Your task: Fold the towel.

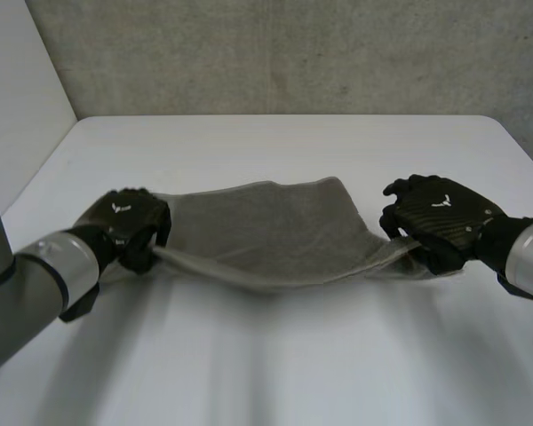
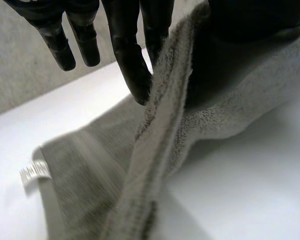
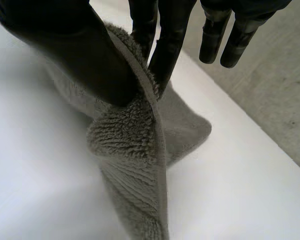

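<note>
Risking slip of towel [image 1: 265, 232] from thin pinch if pulled unevenly; sagging near edge likely to drag, skewing fold. Left hand [image 1: 124, 226]: knuckles up, pinching near-left corner between thumb and finger, remaining fingers [image 2: 84, 46] straight. Towel's far half flat on table [image 1: 275, 364]. Right hand [image 1: 437, 217]: same pinch on near-right corner, well above table.

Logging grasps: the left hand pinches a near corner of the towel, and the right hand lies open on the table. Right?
No. The right hand pinches the other near corner of the towel between thumb and fingers, as the right wrist view shows; the left hand does pinch.
</note>
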{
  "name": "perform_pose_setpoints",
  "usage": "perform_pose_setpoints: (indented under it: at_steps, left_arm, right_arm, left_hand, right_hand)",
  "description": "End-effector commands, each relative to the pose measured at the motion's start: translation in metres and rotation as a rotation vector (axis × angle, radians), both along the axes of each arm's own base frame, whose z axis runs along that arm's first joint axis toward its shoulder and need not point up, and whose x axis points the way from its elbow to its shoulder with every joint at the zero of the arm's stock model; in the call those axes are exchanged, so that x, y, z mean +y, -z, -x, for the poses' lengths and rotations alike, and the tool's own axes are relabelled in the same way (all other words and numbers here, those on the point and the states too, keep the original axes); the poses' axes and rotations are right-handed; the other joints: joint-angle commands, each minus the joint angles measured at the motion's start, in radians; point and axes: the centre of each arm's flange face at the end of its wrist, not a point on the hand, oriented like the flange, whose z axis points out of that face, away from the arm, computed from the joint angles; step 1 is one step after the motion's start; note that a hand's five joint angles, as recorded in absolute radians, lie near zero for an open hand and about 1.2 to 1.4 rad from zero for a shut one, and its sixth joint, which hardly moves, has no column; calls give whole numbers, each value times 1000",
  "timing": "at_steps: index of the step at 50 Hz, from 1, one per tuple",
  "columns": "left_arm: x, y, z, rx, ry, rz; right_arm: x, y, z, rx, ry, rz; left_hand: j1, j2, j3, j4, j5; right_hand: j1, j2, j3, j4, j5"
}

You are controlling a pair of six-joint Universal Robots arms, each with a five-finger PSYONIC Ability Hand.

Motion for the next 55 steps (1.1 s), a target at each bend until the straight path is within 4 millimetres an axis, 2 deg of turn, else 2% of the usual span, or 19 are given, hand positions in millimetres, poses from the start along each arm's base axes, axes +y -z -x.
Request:
perform_pose_setpoints:
  at_steps: [1, 9, 11, 12, 13, 14, 20, 22, 28, 30, 33, 38, 39, 41, 43, 44, 46, 49, 55]
  left_arm:
    - [-38, -9, 11, -140, 55, 122]
    - [-98, -44, 37, -127, 62, 327]
    - [-108, -64, 45, -95, 55, 429]
    - [-114, -93, 54, -52, 45, 560]
    - [-114, -93, 54, -51, 45, 561]
    - [-115, -124, 60, 5, 28, 698]
    - [-90, -213, 47, 170, -42, 1075]
    - [-83, -216, 44, 172, -36, 1093]
    - [-86, -179, 42, 118, 21, 1003]
    - [-87, -139, 40, 69, 76, 898]
    - [-87, -120, 39, 46, 97, 850]
    - [-72, -36, 28, -89, 166, 640]
    - [-72, -36, 28, -89, 166, 640]
    - [-66, -15, 26, -127, 183, 589]
    - [-51, 27, 24, -190, 222, 483]
    - [-51, 27, 24, -190, 222, 483]
    - [-38, 65, 26, -232, 258, 374]
    - [-32, 80, 28, -241, 277, 329]
    - [-12, 101, 37, -258, 318, 255]
  right_arm:
    - [-26, 7, -19, 165, -51, 36]
    - [-94, -12, -44, 216, 3, 247]
    - [-125, -73, -52, 139, 118, 504]
    - [-125, -73, -52, 138, 118, 506]
    - [-127, -113, -60, 31, 172, 636]
    - [-124, -145, -63, -98, 208, 723]
    - [-93, -216, -45, -399, 196, 838]
    - [-98, -198, -28, -412, 167, 737]
    - [-92, -151, -29, -345, 110, 592]
    - [-84, -123, -28, -281, 89, 545]
    - [-81, -109, -26, -242, 89, 522]
    - [-65, -40, -20, -82, 80, 400]
    - [-65, -40, -20, -82, 80, 400]
    - [-50, -1, -19, -11, 58, 314]
    - [-44, 20, -17, 28, 43, 266]
    - [-43, 20, -17, 28, 43, 265]
    - [-29, 63, -18, 90, -6, 158]
    - [-20, 89, -16, 121, -22, 74]
    - [-16, 96, -13, 137, -16, 45]
  left_hand:
    - [141, 68, -44, -52, 93]
    - [141, 68, -44, -52, 93]
    - [141, 68, -44, -52, 93]
    - [141, 68, -44, -52, 93]
    - [141, 68, -44, -52, 93]
    - [141, 68, -44, -52, 93]
    - [141, 68, -44, -52, 93]
    - [141, 68, -44, -52, 93]
    - [141, 68, -44, -52, 93]
    - [141, 68, -44, -52, 93]
    - [141, 68, -44, -52, 93]
    - [141, 68, -44, -52, 93]
    - [141, 68, -44, -52, 93]
    - [141, 68, -44, -52, 93]
    - [141, 68, -44, -52, 93]
    - [141, 68, -44, -52, 93]
    - [80, 7, -44, -52, 32]
    - [51, -22, -44, -52, 2]
    - [-40, -113, -44, -52, -89]
  right_hand:
    - [116, 98, -6, -7, 85]
    - [116, 98, -6, -7, 85]
    - [116, 98, -6, -7, 85]
    - [116, 98, -6, -7, 85]
    - [116, 98, -6, -7, 85]
    - [116, 98, -6, -7, 85]
    - [116, 98, -6, -7, 85]
    - [116, 98, -6, -7, 85]
    - [116, 98, -6, -7, 85]
    - [116, 98, -6, -7, 85]
    - [116, 98, -6, -7, 85]
    - [116, 98, -6, -7, 85]
    - [116, 98, -6, -7, 85]
    - [116, 98, -6, -7, 85]
    - [116, 98, -6, -7, 85]
    - [116, 98, -6, -7, 85]
    - [116, 98, -6, -7, 85]
    - [116, 98, -6, -7, 85]
    - [116, 98, -6, -7, 85]
